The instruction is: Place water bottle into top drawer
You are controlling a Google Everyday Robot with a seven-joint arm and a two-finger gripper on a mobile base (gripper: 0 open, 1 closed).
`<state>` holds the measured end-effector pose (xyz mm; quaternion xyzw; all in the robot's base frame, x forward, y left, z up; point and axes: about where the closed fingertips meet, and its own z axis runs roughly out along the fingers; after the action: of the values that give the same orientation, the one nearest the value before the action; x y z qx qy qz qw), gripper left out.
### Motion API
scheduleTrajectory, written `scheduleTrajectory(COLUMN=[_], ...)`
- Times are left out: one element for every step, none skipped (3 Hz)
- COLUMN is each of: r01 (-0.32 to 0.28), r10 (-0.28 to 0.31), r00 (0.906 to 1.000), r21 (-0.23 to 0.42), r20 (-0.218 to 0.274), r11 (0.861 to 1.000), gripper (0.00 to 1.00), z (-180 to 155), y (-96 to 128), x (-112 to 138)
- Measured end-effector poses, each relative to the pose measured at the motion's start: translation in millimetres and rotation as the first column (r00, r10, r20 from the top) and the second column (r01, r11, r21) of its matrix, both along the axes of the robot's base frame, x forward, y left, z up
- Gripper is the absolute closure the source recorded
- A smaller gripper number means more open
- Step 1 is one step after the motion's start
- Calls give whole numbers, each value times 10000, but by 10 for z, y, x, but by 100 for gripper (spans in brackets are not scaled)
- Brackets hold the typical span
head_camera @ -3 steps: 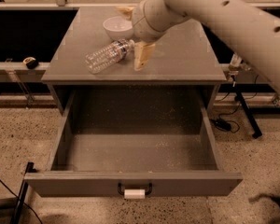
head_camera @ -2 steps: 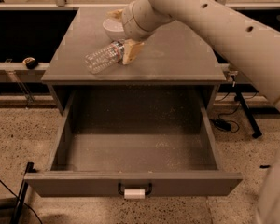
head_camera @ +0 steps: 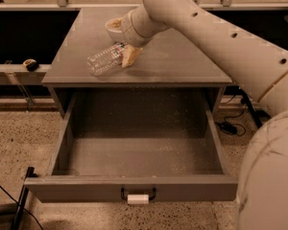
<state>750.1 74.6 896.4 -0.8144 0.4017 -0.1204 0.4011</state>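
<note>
1. One large pale beige robot arm comes in from the right edge and slants up and left across the scene. Its rounded wrist sits over the back left part of the surface.
2. Below that, the wide, deep grey top drawer stands open toward the camera, showing its bare floor and side walls.
3. Above the drawer lies the flat grey surface, which carries the bottle and the bowl.
4. On the left part of the surface, a clear ribbed plastic water bottle lies on its side. It is slanted, with its lower end toward the front left corner and its upper end toward the hand. It rests on the surface, outside the drawer.
5. Behind the bottle sits a round white bowl, partly hidden by the wrist.
6. At the bottle's upper right end is the tan-tipped hand, touching it or just beside it. The hand is wide open and not yet holding the bottle.
7. At the middle of the drawer's front panel is a black pull handle, with a small white tag on it.
</note>
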Motion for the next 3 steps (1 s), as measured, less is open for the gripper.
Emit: scheduleTrajectory(r01=[-351, -753, -1030], r10=[351, 752, 1017], r00=[9994, 9972, 9946], r21=[-79, -226, -663], r20=[-31, -42, -224], r11=[9994, 9969, 9925], gripper=[31, 47, 58], z=[-130, -231, -422], y=[107, 246, 339], x=[-4, -31, -82])
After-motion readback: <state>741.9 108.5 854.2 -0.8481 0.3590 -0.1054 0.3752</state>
